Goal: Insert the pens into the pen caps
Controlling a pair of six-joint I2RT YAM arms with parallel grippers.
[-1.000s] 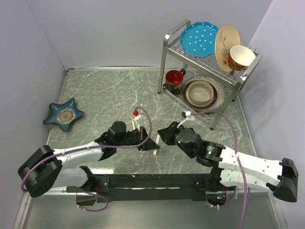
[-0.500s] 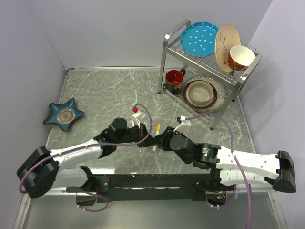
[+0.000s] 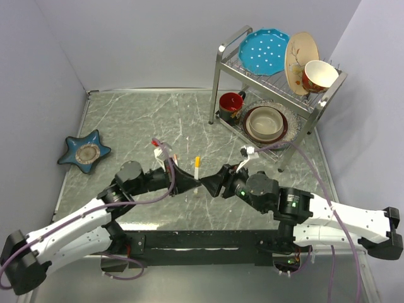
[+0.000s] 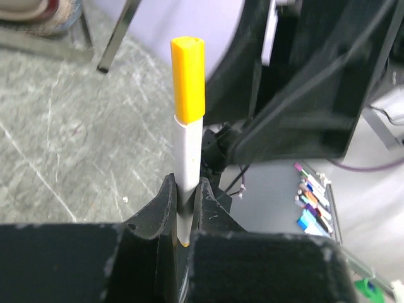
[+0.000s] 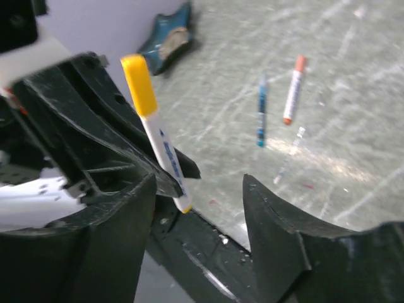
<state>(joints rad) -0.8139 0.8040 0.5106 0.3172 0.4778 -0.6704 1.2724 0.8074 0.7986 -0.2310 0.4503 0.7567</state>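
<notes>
Pen (image 4: 188, 158) with yellow cap (image 4: 188, 79) seated stands upright, left pincer (image 4: 188, 202) clamped low on barrel, likely leaving cap end free. Right pincer (image 5: 199, 189) wide apart, empty, beside it. Teal pen (image 5: 261, 110), red-capped pen (image 5: 293, 89) lie on bench (image 5: 353, 76).

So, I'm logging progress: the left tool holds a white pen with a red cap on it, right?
No. The cap on the white pen in the left tool is yellow, not red, as the left wrist view shows. The rest is right.
</notes>
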